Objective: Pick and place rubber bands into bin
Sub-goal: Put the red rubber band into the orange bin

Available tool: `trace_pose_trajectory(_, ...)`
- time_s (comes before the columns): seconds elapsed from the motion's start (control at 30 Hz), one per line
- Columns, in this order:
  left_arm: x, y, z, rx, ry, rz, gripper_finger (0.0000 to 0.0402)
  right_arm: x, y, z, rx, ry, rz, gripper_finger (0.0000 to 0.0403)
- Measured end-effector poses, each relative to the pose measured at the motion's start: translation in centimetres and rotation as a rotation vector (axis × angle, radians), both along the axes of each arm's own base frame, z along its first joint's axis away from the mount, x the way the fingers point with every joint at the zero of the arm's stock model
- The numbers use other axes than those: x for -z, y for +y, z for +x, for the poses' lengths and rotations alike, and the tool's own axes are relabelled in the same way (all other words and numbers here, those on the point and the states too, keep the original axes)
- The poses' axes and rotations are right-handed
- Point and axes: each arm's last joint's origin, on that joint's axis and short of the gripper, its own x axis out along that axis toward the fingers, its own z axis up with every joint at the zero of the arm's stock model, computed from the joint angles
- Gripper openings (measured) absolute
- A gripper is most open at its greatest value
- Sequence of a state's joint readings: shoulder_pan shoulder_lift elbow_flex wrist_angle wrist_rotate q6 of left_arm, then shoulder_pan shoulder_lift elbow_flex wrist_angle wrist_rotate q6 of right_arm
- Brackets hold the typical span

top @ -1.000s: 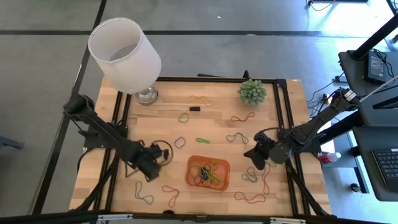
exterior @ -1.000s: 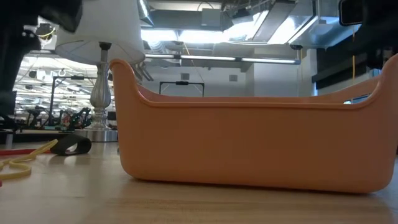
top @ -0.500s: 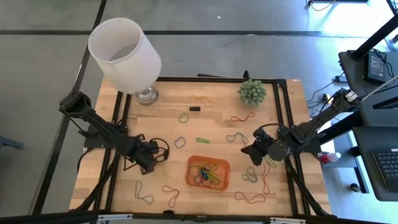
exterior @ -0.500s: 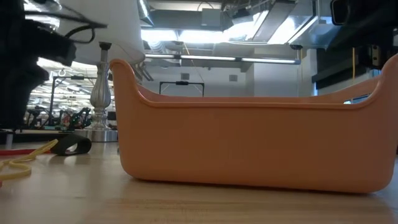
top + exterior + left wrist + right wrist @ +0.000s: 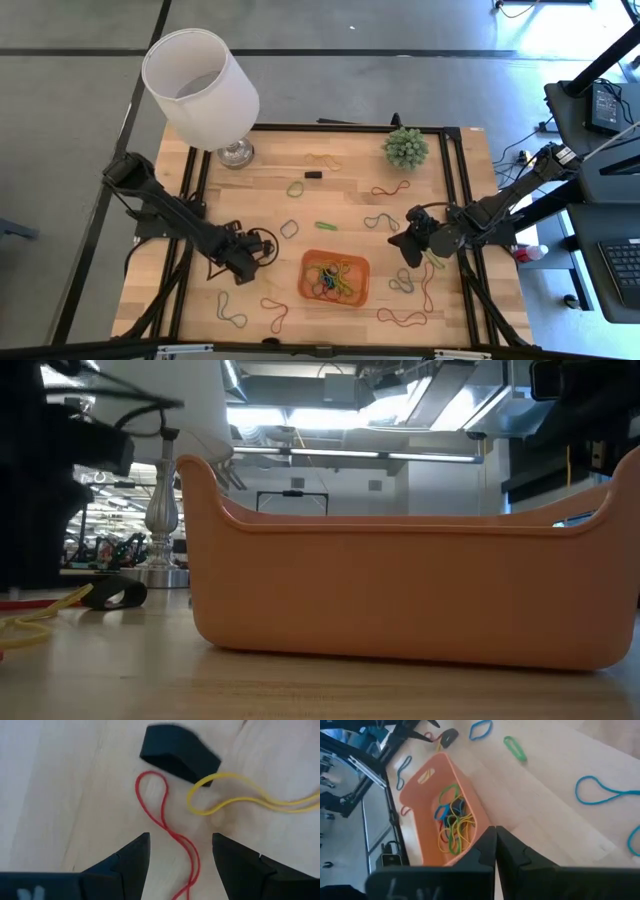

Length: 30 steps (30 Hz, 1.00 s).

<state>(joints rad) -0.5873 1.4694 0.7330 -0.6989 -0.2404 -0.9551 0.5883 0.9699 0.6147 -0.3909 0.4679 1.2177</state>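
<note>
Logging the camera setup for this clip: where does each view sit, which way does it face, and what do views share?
High: overhead, straight down on the wooden table; both arms show.
Low: table height, level across at the shallow orange plastic bin; dark arm parts at the edges.
Left wrist: looks down past open left gripper at a red rubber band, yellow rubber band, wide black rubber band.
Right wrist: past shut right gripper at the bin of bands.
Shared: the bin, in high, low and right wrist.

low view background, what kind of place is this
Probably a large lab or workshop: exposed ceiling ducts with strip lights, plus a workstation desk beside the wooden table on bare concrete.
</note>
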Motion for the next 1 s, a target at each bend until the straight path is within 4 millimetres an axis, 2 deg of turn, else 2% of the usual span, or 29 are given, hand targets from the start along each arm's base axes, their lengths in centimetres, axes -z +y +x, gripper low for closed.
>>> trace_pose_trajectory(0.2,1.9,-0.5,0.3,-0.002,0.112,-0.024,0.0207,0.0,0.1,0.0,-0.051,0.013,-0.027,0.0007)
trace_pose_trajectory(0.3,2.4,-0.6,0.4,-0.028,0.150,-0.038,0.0193,0.0,0.1,0.0,-0.053,0.013,-0.030,0.0007)
trace_pose_trajectory(0.4,2.5,-0.7,0.5,-0.027,0.151,-0.057,0.0153,0.0,0.1,0.0,-0.065,0.013,-0.046,0.0007)
trace_pose_trajectory(0.6,2.0,-0.8,0.6,-0.069,0.154,-0.081,0.0019,0.0,0.1,0.0,-0.067,0.012,-0.048,0.0007)
trace_pose_trajectory(0.73,0.3,-1.3,0.8,-0.074,0.222,-0.120,0.0003,0.0,0.1,0.0,-0.080,0.012,-0.065,0.0007)
trace_pose_trajectory(0.87,-3.5,-1.6,1.4,-0.071,0.221,-0.076,0.0003,0.0,0.1,0.0,-0.082,0.012,-0.067,0.0007)
trace_pose_trajectory(1.0,-8.2,-1.7,2.0,-0.063,0.173,-0.014,0.0002,0.0,0.1,0.0,-0.085,0.012,-0.071,0.0007)
